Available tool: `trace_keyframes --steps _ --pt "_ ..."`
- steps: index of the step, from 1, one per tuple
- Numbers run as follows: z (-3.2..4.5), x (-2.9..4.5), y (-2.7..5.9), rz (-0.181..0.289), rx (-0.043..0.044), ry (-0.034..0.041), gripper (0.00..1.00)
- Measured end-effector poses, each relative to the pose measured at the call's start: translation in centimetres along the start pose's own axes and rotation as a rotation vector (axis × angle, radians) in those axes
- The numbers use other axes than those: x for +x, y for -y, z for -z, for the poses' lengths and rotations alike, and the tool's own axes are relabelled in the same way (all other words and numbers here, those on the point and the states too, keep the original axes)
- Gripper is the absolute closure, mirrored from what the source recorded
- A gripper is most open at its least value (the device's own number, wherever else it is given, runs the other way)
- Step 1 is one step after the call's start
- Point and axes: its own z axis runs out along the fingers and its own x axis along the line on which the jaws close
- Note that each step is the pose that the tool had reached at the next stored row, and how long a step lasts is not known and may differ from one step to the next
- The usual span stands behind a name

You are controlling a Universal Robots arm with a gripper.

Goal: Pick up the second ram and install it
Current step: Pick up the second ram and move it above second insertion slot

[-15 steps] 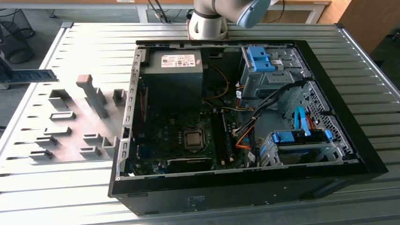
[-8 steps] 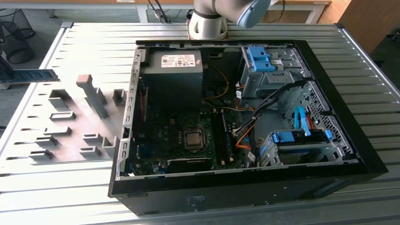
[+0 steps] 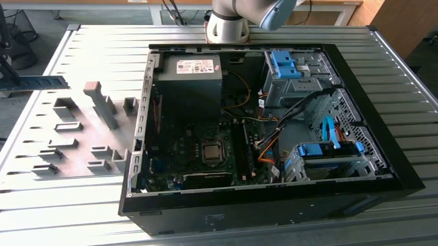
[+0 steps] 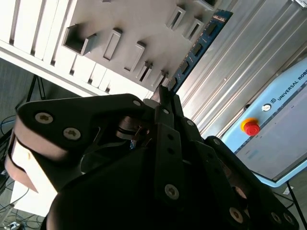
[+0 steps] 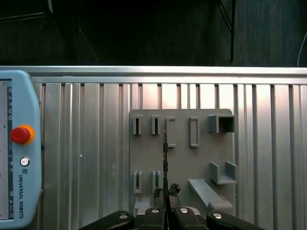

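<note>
Blue ram stick point(image 3: 42, 82), gripped at one end by the black gripper point(image 5: 165, 190), jaws closed on its flat sides, held over the grey slotted plate point(image 5: 182, 163), on the ribbed metal table point(image 3: 287, 36), open computer case point(image 3: 274, 215) to the exterior view's right.

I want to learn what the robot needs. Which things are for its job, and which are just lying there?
For the job:
ram, held in the gripper
computer, open
grey holder

Just lying about:
pendant
blue brackets
</note>
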Motion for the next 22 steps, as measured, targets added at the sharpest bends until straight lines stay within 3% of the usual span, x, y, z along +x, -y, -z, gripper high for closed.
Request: trace_keyframes --steps 17,22 --pt "0.01 -0.02 1.62 0.000 0.0000 0.0000 0.86" --pt "0.01 -0.02 1.74 0.000 0.0000 0.0000 0.86"
